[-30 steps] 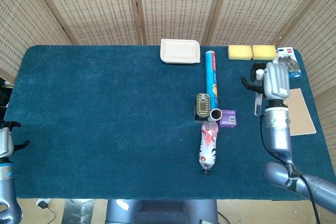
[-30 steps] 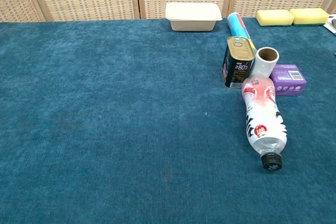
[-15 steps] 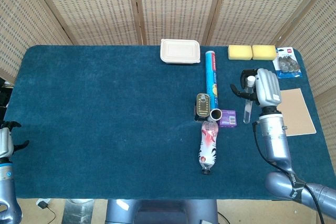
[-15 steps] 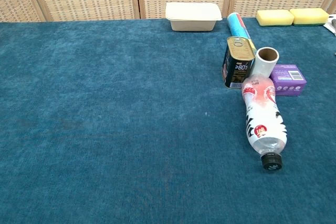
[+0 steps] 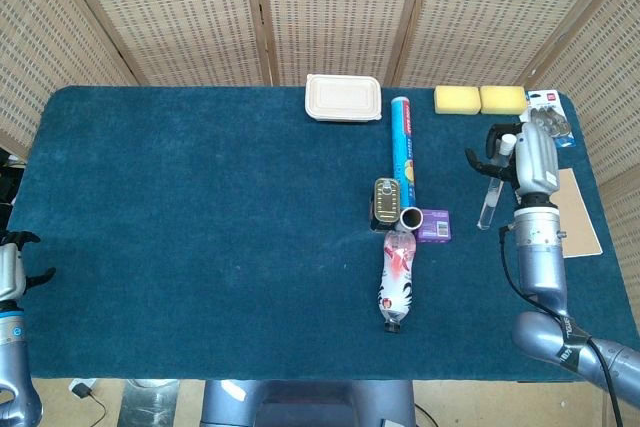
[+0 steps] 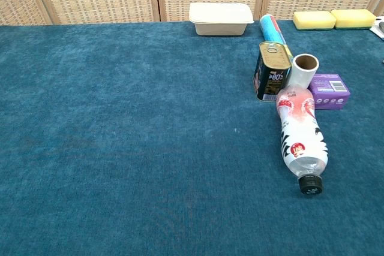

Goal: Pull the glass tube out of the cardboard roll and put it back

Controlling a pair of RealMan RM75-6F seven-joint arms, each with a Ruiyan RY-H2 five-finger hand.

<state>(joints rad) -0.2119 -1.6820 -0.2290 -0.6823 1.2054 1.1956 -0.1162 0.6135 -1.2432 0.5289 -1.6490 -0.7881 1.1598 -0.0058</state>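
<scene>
The cardboard roll (image 5: 411, 216) stands upright mid-table between a tin can and a purple box, and its open top (image 6: 306, 62) looks empty. My right hand (image 5: 532, 155) hovers to the right of it, well apart, and holds the glass tube (image 5: 488, 203). The tube hangs almost upright with its white cap at the fingers and its lower end well above the cloth. The chest view shows neither this hand nor the tube. My left hand (image 5: 12, 269) rests at the table's near left edge with its fingers apart, holding nothing.
Around the roll are a tin can (image 5: 386, 197), a purple box (image 5: 433, 224), a long blue box (image 5: 403, 142) and a lying plastic bottle (image 5: 397, 280). A white container (image 5: 343, 97) and yellow sponges (image 5: 480, 99) sit at the back. A brown pad (image 5: 574, 212) lies under the right arm.
The right hand swung left toward the roll with the tube, then moved back right and turned. The left hand has not moved.
</scene>
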